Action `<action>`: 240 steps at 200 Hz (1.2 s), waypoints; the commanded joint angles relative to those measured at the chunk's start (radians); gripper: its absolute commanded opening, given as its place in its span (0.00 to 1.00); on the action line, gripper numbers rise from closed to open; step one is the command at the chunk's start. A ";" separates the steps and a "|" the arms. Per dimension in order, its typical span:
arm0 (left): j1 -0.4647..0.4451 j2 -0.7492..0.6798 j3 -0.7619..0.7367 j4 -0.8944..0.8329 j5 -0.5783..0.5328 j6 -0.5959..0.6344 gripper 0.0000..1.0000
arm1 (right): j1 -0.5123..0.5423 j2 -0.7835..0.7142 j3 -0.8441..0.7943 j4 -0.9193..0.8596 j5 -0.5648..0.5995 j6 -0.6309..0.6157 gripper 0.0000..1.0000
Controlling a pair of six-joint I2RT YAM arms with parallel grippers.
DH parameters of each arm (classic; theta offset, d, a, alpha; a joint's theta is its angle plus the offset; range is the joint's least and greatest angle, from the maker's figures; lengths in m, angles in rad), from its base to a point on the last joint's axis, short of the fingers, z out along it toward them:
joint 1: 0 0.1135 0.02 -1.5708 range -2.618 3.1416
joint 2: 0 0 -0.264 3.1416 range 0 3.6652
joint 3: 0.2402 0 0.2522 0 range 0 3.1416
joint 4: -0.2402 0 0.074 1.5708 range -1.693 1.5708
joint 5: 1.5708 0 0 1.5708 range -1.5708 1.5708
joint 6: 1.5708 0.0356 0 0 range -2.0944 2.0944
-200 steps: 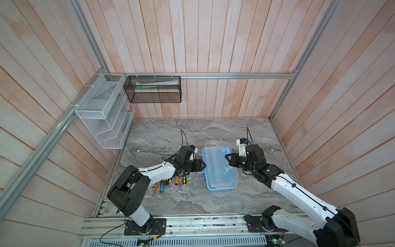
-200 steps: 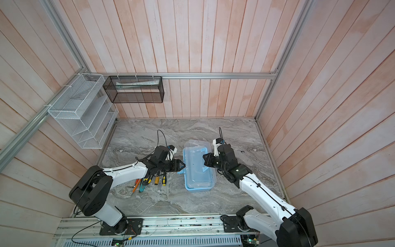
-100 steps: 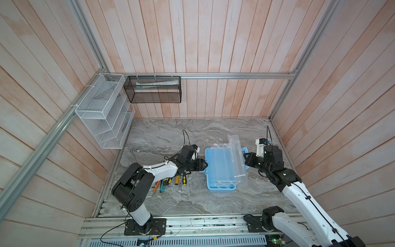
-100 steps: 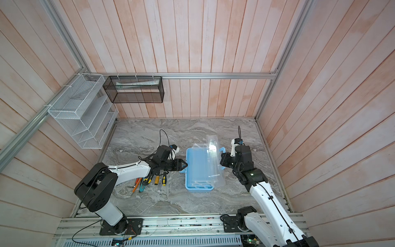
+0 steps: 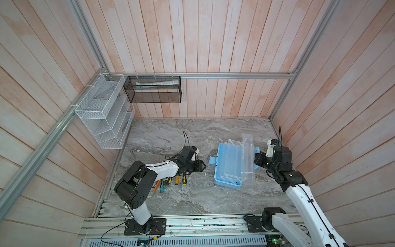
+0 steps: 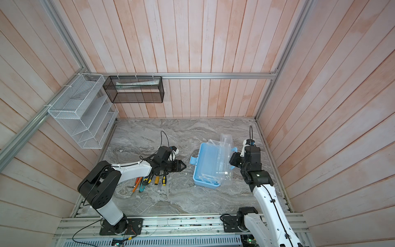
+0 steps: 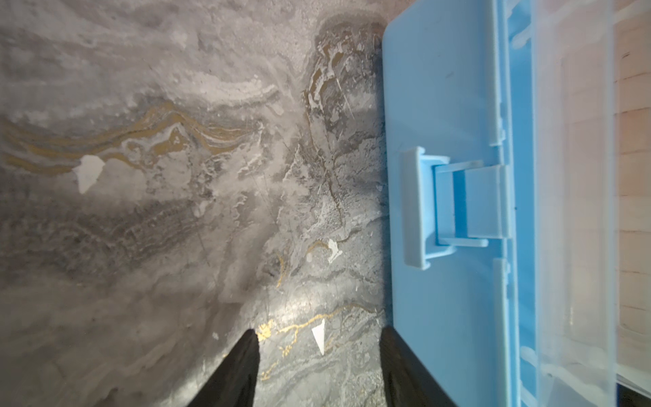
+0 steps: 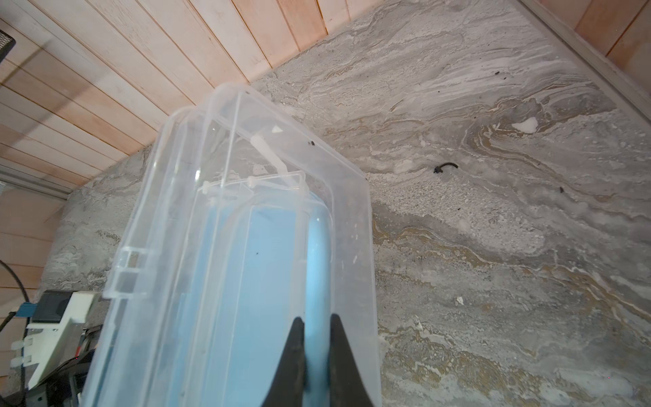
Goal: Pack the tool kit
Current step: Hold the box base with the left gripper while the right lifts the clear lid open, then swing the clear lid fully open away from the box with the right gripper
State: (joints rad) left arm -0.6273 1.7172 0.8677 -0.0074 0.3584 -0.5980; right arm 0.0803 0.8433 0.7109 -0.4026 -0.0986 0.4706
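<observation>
Pinching the light-blue handle on the see-through lid [image 8: 246,218] in the pressed-together right end effector [image 8: 315,319], evidently to hold open the tool kit [image 5: 226,169], set mid-right on the table [image 5: 192,132]. Hovering spread and empty with the left end effector [image 7: 318,333] just beside the kit's latch side, probably to steady it, with the screwdrivers [image 5: 184,181] unpacked nearby.

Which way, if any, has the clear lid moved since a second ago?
Yes. The clear lid swung up off the blue base toward the right wall, in the right hand.

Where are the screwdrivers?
In both top views the yellow-black screwdrivers lie on the marble tabletop, left of the light-blue case, beside the left gripper.
</observation>
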 commanded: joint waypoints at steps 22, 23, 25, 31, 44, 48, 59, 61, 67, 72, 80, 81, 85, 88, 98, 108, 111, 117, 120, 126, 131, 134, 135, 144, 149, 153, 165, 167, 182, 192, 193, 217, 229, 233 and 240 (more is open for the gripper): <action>-0.001 -0.015 0.066 0.010 0.030 0.023 0.58 | -0.010 -0.003 -0.023 0.074 -0.076 -0.010 0.00; -0.001 -0.016 0.068 0.012 0.031 0.024 0.58 | -0.010 -0.004 -0.023 0.074 -0.077 -0.010 0.00; -0.002 -0.017 0.071 0.014 0.034 0.027 0.59 | -0.010 -0.004 -0.025 0.074 -0.077 -0.010 0.00; -0.005 -0.020 0.083 0.021 0.036 0.033 0.59 | -0.010 -0.007 -0.026 0.077 -0.083 -0.009 0.00; -0.017 -0.016 0.109 0.039 0.036 0.050 0.59 | -0.008 -0.013 -0.035 0.092 -0.103 -0.006 0.00; -0.019 -0.013 0.120 0.039 0.034 0.056 0.60 | -0.010 -0.014 -0.036 0.095 -0.109 -0.005 0.00; -0.028 0.010 0.157 0.029 0.024 0.069 0.61 | -0.009 -0.016 -0.036 0.103 -0.134 0.000 0.00; -0.030 0.014 0.163 0.025 0.022 0.071 0.61 | -0.010 -0.016 -0.036 0.105 -0.140 0.000 0.00; -0.034 0.031 0.185 0.016 0.019 0.076 0.61 | -0.010 -0.018 -0.034 0.108 -0.161 -0.001 0.00; -0.037 0.046 0.201 0.009 0.020 0.080 0.61 | -0.011 -0.018 -0.035 0.111 -0.178 0.000 0.00; -0.041 0.067 0.222 -0.001 0.017 0.082 0.61 | -0.010 -0.021 -0.035 0.116 -0.196 0.004 0.00; -0.041 0.069 0.224 -0.001 0.017 0.083 0.61 | -0.010 -0.021 -0.035 0.117 -0.197 0.005 0.00; -0.043 0.078 0.232 -0.004 0.017 0.082 0.61 | -0.010 -0.024 -0.037 0.119 -0.204 0.008 0.00; -0.043 0.085 0.238 -0.005 0.018 0.082 0.61 | -0.010 -0.025 -0.038 0.121 -0.208 0.010 0.00; -0.045 0.103 0.245 -0.006 0.017 0.079 0.61 | -0.010 -0.030 -0.041 0.125 -0.219 0.014 0.00; -0.046 0.119 0.251 -0.012 0.019 0.081 0.61 | -0.010 -0.035 -0.041 0.124 -0.222 0.017 0.00; -0.045 0.122 0.253 -0.014 0.020 0.082 0.61 | -0.010 -0.036 -0.042 0.123 -0.224 0.018 0.00; -0.046 0.129 0.257 -0.019 0.020 0.087 0.61 | -0.010 -0.039 -0.042 0.123 -0.227 0.019 0.00; -0.046 0.132 0.259 -0.023 0.018 0.090 0.61 | -0.009 -0.041 -0.042 0.123 -0.227 0.019 0.00; -0.048 0.137 0.263 -0.030 0.018 0.092 0.61 | -0.010 -0.044 -0.044 0.123 -0.227 0.021 0.00; -0.049 0.141 0.266 -0.033 0.019 0.096 0.61 | -0.011 -0.047 -0.045 0.125 -0.229 0.022 0.00; -0.048 0.142 0.267 -0.037 0.019 0.098 0.61 | -0.010 -0.046 -0.046 0.126 -0.231 0.023 0.00; -0.048 0.144 0.267 -0.038 0.018 0.098 0.61 | -0.010 -0.046 -0.046 0.126 -0.232 0.023 0.00; -0.048 0.149 0.273 -0.050 0.012 0.102 0.60 | -0.009 -0.046 -0.049 0.127 -0.238 0.026 0.00; -0.049 0.151 0.274 -0.055 0.009 0.106 0.60 | -0.010 -0.046 -0.049 0.128 -0.240 0.029 0.00; -0.049 0.153 0.276 -0.057 0.007 0.109 0.60 | -0.010 -0.046 -0.050 0.130 -0.244 0.031 0.00; -0.049 0.153 0.276 -0.058 0.005 0.114 0.60 | -0.009 -0.046 -0.054 0.139 -0.259 0.037 0.00; -0.050 0.153 0.275 -0.057 0.006 0.114 0.60 | -0.010 -0.046 -0.055 0.141 -0.261 0.038 0.00; -0.051 0.152 0.271 -0.037 0.028 0.117 0.60 | -0.010 -0.042 -0.063 0.156 -0.287 0.046 0.00; -0.055 0.150 0.268 -0.027 0.036 0.115 0.60 | -0.010 -0.037 -0.064 0.160 -0.299 0.052 0.00; -0.055 0.150 0.268 -0.027 0.035 0.115 0.60 | -0.010 -0.036 -0.064 0.161 -0.299 0.052 0.00; -0.062 0.159 0.283 -0.074 -0.004 0.121 0.60 | -0.010 -0.024 -0.078 0.189 -0.360 0.082 0.00; -0.061 0.158 0.278 -0.113 -0.051 0.112 0.60 | -0.010 -0.024 -0.091 0.219 -0.380 0.102 0.00; -0.060 0.155 0.271 -0.118 -0.058 0.110 0.59 | -0.010 -0.023 -0.093 0.225 -0.382 0.106 0.00; -0.060 0.147 0.255 -0.120 -0.060 0.110 0.58 | -0.009 -0.020 -0.094 0.228 -0.378 0.108 0.00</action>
State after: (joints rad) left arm -0.6838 1.8614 1.1259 -0.0685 0.3546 -0.5003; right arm 0.0711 0.8215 0.6319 -0.2497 -0.4114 0.5545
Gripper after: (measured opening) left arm 0.595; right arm 0.088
